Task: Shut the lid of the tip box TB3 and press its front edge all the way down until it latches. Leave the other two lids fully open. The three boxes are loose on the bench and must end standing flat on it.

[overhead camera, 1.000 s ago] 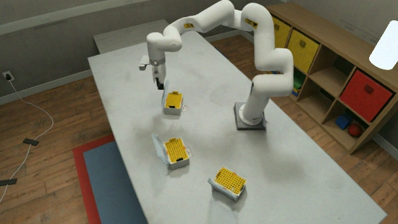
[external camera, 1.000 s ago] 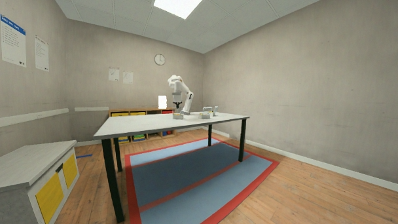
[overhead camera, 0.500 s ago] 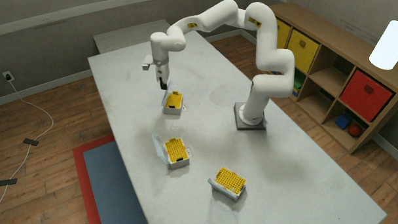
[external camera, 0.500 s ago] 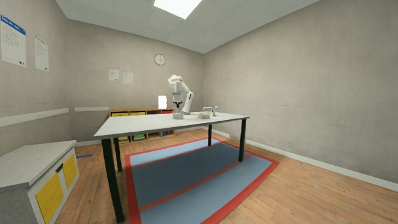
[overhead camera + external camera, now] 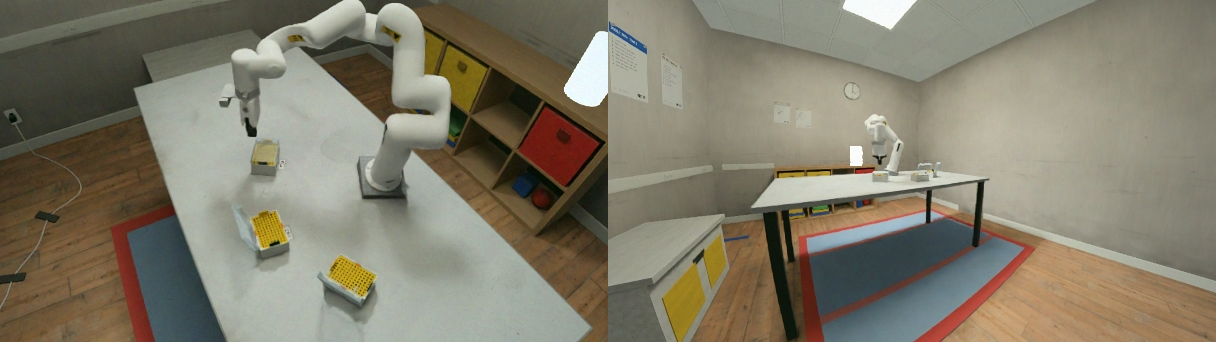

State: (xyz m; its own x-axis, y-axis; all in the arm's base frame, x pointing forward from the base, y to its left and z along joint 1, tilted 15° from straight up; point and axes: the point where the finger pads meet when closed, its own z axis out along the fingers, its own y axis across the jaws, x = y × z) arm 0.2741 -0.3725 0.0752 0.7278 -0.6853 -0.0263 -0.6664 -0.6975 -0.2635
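- The hand (image 5: pixel 251 131) hangs just above the far edge of the farthest tip box (image 5: pixel 264 157), fingers pressed together and holding nothing.
- That box's clear lid looks folded down over the yellow rack; I take it for TB3, though its label (image 5: pixel 282 163) is too small to read.
- To do this well, I'd press the closed fingertips straight down on the lid's front edge, so the loose box doesn't tip or slide on the counter (image 5: pixel 320 230).
- The two boxes nearer than TB3, the middle box (image 5: pixel 270 234) and the right one (image 5: pixel 350 278), stand with lids open, well apart; keep away.
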